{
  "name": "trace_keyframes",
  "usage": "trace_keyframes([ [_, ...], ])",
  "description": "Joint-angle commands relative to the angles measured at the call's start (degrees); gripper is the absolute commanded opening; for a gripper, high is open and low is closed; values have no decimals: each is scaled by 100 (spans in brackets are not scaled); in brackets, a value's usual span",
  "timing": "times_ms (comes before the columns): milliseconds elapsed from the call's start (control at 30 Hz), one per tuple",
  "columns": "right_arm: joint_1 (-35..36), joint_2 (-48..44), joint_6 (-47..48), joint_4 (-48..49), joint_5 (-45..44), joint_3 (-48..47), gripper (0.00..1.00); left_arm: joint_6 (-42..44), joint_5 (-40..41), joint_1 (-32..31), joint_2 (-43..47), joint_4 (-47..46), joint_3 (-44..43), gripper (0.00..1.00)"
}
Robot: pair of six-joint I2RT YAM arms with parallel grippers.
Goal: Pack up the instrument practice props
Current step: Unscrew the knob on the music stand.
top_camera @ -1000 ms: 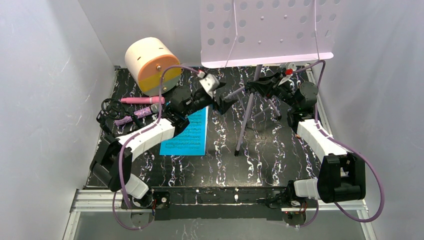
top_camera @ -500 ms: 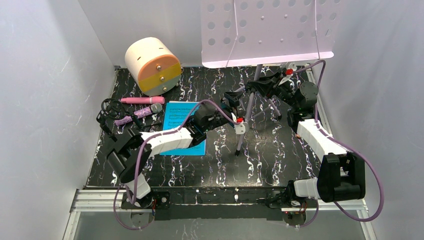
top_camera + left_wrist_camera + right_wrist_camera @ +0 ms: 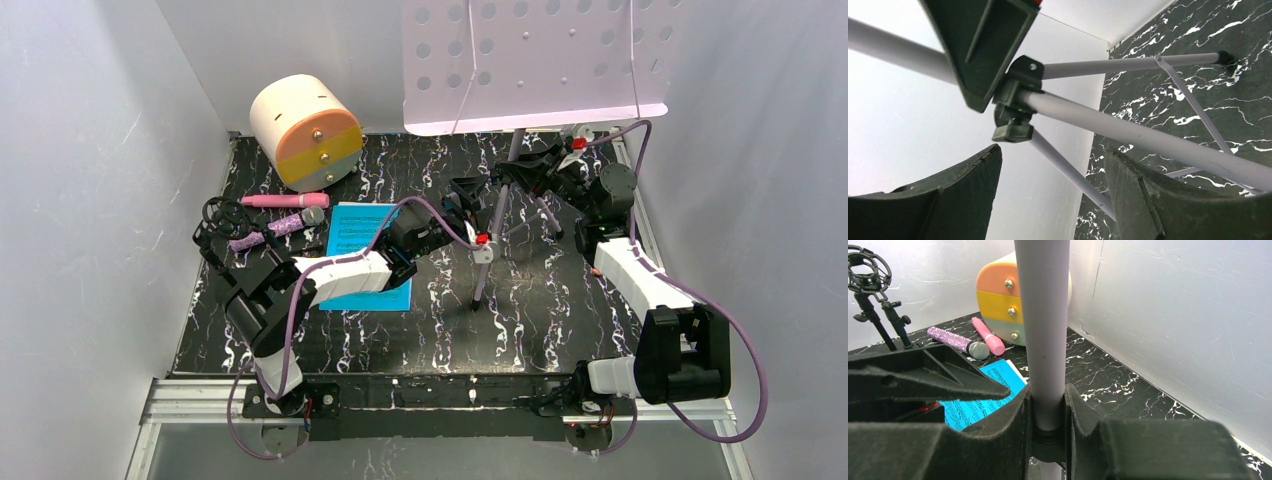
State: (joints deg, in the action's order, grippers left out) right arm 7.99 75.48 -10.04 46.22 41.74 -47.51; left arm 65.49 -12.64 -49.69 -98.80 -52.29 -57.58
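Seen from above, the lilac music rack point(image 3: 530, 60) stands on its tripod legs at the back of the table point(image 3: 560, 320). The right gripper point(image 3: 516, 172) is clamped on its pole point(image 3: 492, 250), and the left gripper point(image 3: 468, 194) is just beside the pole with its jaws spread. The blue sheet-music page point(image 3: 350, 232) lies under the left arm. The pink microphone point(image 3: 280, 200), purple microphone point(image 3: 287, 224) and black mic tripods point(image 3: 220, 222) lie at the left near the cream box point(image 3: 305, 130). The left wrist view shows wide jaws below the leg hub, pinching nothing. The right wrist view shows both fingers pressed against the pole.
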Motion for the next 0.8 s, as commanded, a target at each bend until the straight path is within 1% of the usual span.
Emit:
trace_keyframes([
  [0, -17, 81, 113, -570, -69, -66, 1, -284, -347, 210, 371, -400, -47, 71],
  [200, -5, 55, 112, -578, -75, -57, 1, -389, -665, 247, 340, -396, -172, 70],
  [467, 8, 68, 127, -596, -83, -66, 1, -143, -827, 302, 15, -257, -539, 66],
  [567, 15, 69, 123, -604, -70, -73, 1, -109, -830, 326, -84, -198, -689, 61],
  [700, 17, 67, 141, -643, -66, -81, 1, 48, -851, 353, -218, 48, -834, 59],
  [767, 18, 71, 147, -649, -62, -91, 1, 136, -812, 365, -263, 208, -870, 56],
])
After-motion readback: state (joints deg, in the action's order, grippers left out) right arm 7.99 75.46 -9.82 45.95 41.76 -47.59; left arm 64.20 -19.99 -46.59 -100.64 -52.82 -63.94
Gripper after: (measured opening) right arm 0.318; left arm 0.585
